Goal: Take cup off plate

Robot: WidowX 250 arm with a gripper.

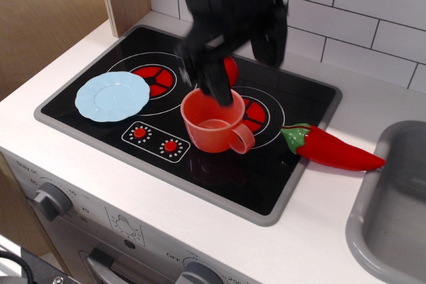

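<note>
The orange-red cup stands upright on the black stovetop, its loop handle pointing front right. It is off the light blue plate, which lies empty on the left of the stovetop. My gripper hangs above and just behind the cup, blurred by motion. Its fingers are spread apart and hold nothing; one dark finger reaches down to the cup's back rim.
A glossy red tomato sits behind the cup, partly hidden by the gripper. A red chili pepper lies at the stovetop's right edge. A grey sink is at the far right. A wooden panel and a tiled wall stand behind.
</note>
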